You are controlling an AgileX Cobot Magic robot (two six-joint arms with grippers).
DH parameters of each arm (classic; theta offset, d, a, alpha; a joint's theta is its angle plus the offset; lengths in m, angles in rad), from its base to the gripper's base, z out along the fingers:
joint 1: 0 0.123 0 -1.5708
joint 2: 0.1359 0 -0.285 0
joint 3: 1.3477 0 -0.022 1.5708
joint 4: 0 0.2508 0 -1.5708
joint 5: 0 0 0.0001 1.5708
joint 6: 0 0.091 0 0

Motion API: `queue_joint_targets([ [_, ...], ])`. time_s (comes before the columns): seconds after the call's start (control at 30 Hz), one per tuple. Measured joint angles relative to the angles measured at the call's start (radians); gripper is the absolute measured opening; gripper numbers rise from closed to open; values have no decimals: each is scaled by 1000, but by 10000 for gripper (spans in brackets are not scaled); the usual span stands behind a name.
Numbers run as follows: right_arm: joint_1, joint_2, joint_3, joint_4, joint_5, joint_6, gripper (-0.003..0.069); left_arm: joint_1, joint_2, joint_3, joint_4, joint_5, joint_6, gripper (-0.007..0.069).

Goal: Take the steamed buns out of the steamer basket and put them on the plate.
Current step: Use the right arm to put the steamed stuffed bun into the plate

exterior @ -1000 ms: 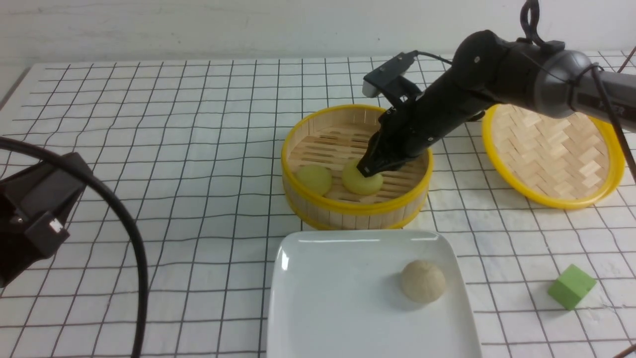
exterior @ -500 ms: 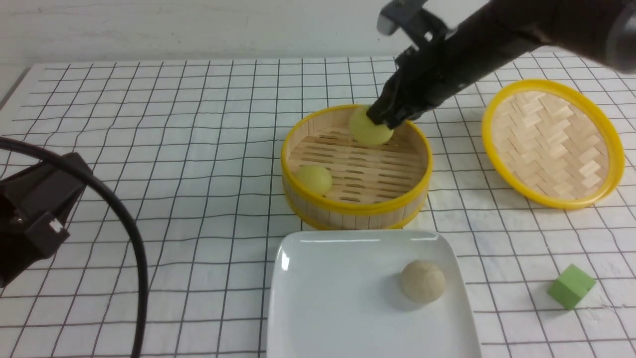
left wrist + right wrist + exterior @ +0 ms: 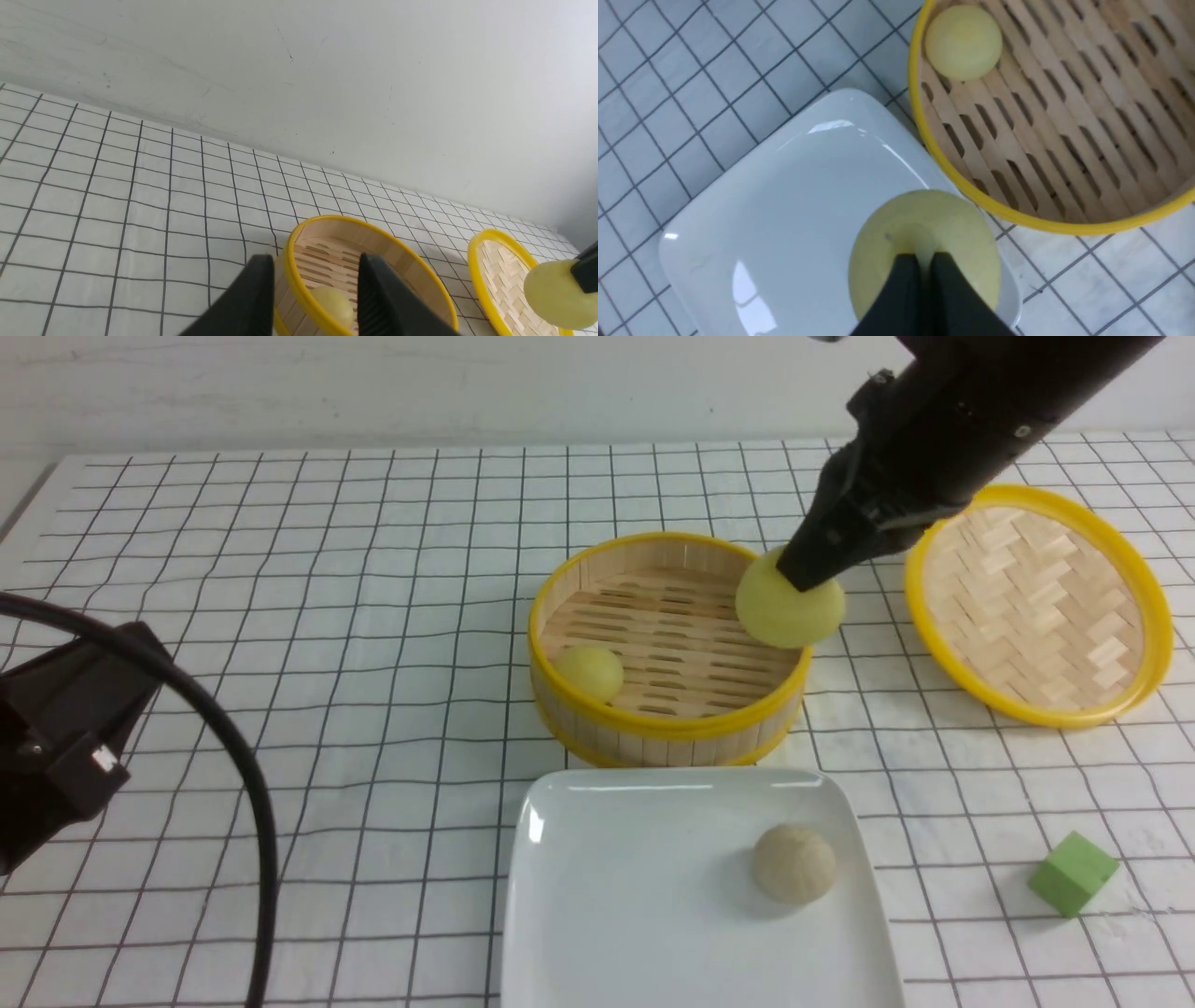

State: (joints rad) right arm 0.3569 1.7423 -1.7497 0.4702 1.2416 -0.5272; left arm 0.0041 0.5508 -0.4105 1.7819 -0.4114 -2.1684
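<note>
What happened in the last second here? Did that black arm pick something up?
The right end effector, shut on a pale yellow bun, lifted it off the steamer basket's floor and swung it to the robot's right, above the rim. The second yellow bun, the beige bun on the plate, the lid, the green cube and the left end effector stayed put.

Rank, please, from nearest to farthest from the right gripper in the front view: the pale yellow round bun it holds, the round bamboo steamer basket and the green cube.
1. pale yellow bun: pinched in the shut right gripper.
2. bamboo steamer basket: just beneath, in the middle.
3. green cube: farthest, near right of the table.
</note>
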Motion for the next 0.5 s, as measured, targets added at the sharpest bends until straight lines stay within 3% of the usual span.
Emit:
queue_joint_targets([
  [0.3,0,13,123,75,-2,16,15,0,0,0,0,-3,0,283],
  [0.5,0,77,291,106,-16,-83,16,0,0,0,0,-3,0,283],
])
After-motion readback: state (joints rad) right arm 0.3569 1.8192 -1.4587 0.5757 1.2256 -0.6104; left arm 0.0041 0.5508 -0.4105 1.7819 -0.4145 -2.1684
